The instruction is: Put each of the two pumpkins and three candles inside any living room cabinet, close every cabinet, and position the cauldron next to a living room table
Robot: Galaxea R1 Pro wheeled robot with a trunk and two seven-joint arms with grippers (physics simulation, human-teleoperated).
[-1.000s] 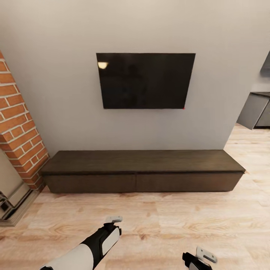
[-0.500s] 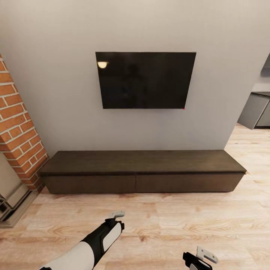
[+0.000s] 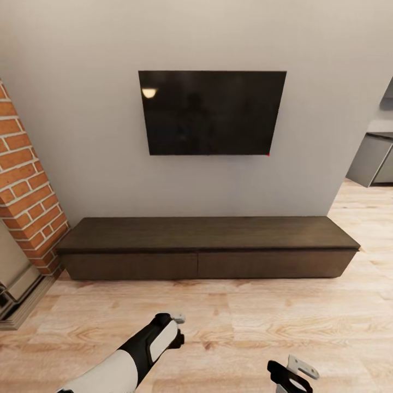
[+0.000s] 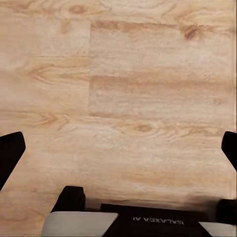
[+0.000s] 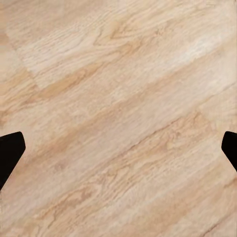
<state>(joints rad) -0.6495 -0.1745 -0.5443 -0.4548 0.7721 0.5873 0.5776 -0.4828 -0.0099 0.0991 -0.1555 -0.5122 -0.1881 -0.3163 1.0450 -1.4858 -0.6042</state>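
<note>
Facing the cabinet point(image 3: 207, 248) from my head camera, I see it stretched along the foot of the grey wall point(image 3: 82, 109), its two flat drawer fronts flush and closed, its top bare. A dark television point(image 3: 212, 112) hangs on the wall above its middle. A brick column point(image 3: 24, 185) stands by the cabinet's left end, and grey kitchen cupboards point(image 3: 376, 161) show past the wall's right edge. My left gripper point(image 3: 176, 327) reaches forward over the wooden floor point(image 3: 262, 322), well short of the cabinet front; my right gripper point(image 3: 297, 374) sits low near the picture's bottom edge, also over the floor.

From my left wrist camera, the left gripper point(image 4: 118, 148) has its dark fingertips point(image 4: 10, 153) at opposite sides of the picture, spread wide with nothing but floor planks point(image 4: 148, 98) between them.

From my right wrist camera, the right gripper point(image 5: 118, 153) likewise has its fingertips point(image 5: 9, 150) far apart, holding nothing, with bare planks point(image 5: 123, 98) beneath.
</note>
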